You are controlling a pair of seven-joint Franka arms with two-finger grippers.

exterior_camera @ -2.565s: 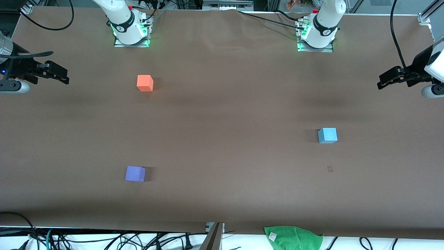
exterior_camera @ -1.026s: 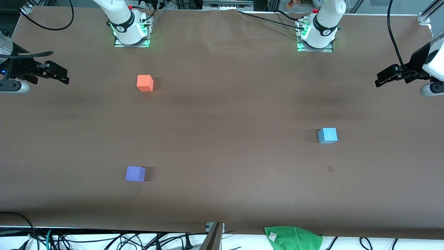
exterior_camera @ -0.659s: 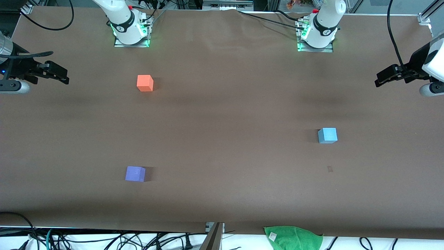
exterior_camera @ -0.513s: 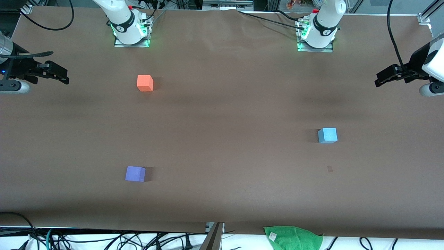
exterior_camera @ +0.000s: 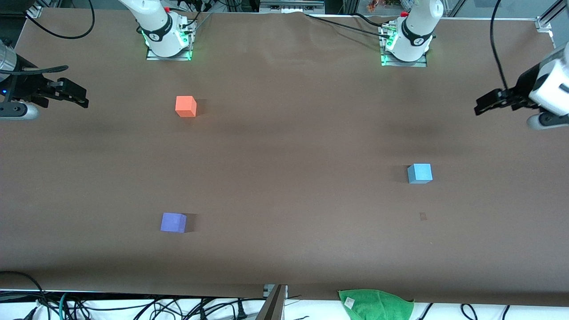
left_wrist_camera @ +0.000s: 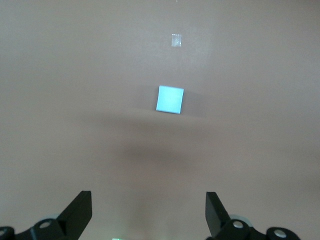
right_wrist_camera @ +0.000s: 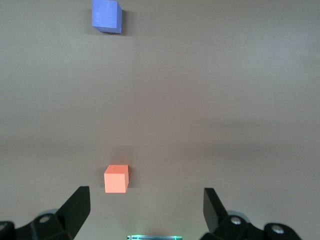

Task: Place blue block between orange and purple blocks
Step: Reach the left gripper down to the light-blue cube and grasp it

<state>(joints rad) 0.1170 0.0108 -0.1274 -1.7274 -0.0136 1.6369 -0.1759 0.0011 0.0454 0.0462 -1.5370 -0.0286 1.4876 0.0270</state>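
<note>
It was a robotics lab: two white arm bases (exterior_camera: 165, 33) bolted to a brown-covered tabletop (exterior_camera: 284, 146) with green status lights, loose cables (exterior_camera: 133, 306) along its edge, aluminium framing (exterior_camera: 544, 20) at the corner

No readable text, label, brand, number or sign is showing anywhere in these views except a small round logo on a white arm; the blocks' faces are plain, and the cloth's small tag is illegible.

- Small matte sky-blue cube (exterior_camera: 419, 173): plain light blue.
- Small matte orange cube (exterior_camera: 186, 106): bright orange.
- Small matte purple cube (exterior_camera: 173, 222): violet.
- Flat paper-covered worktop (exterior_camera: 293, 146): plain brown.
- Crumpled green cloth (exterior_camera: 376, 304): vivid green.
</note>
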